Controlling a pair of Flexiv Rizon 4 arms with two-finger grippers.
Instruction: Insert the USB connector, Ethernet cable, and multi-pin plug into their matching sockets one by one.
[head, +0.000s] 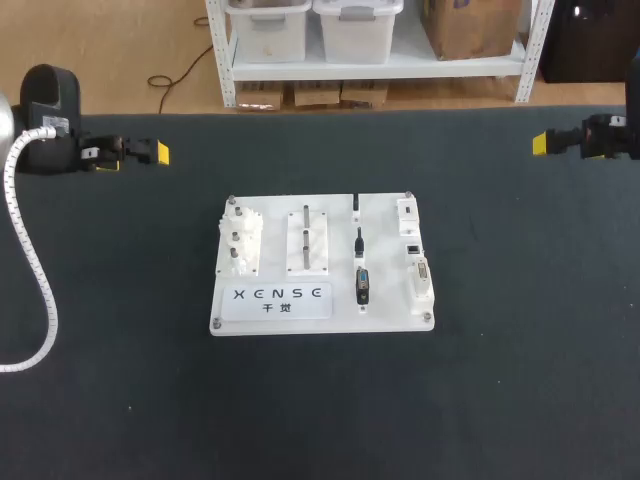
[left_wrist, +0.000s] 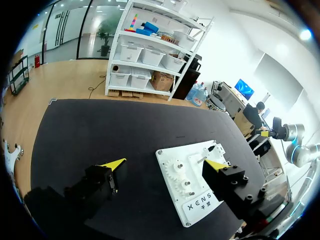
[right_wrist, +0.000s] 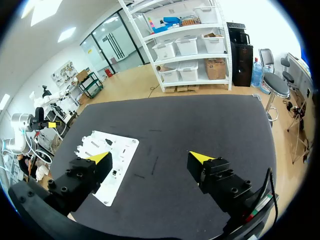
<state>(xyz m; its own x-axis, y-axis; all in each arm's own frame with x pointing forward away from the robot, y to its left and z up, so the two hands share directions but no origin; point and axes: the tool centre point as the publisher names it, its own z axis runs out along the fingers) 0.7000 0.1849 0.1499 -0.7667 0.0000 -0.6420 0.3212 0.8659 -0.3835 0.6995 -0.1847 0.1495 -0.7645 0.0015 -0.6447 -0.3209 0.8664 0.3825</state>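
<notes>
Both claws are open and empty. My left claw (left_wrist: 166, 163) hangs with its yellow tips spread wide over the bare tabletop (head: 120, 380), well off to the left of the white board (head: 390, 300). My right claw (right_wrist: 150, 157) is spread just as wide, well off to the board's right. Neither touches anything.

The task's pieces all sit on the board in the middle of the tabletop. Down its middle-right runs a column of three dark plugs. At the far end is a small one I take for the USB connector (head: 356, 205). Next is a slim one with a short lead, likely the Ethernet cable (head: 359, 242), though those two are too small to tell apart with certainty. Nearest me is the broad multi-pin plug (head: 363, 285). Just beside them, along the board's right edge, stands the row of white sockets (head: 415, 265). Each plug lies apart from its socket.

As I judge it, nothing has been inserted yet: all three insertions are left, and the first pick-up has not begun. A gear block (head: 240, 240) and a peg block (head: 308, 240) fill the board's left half and play no part in this job.
</notes>
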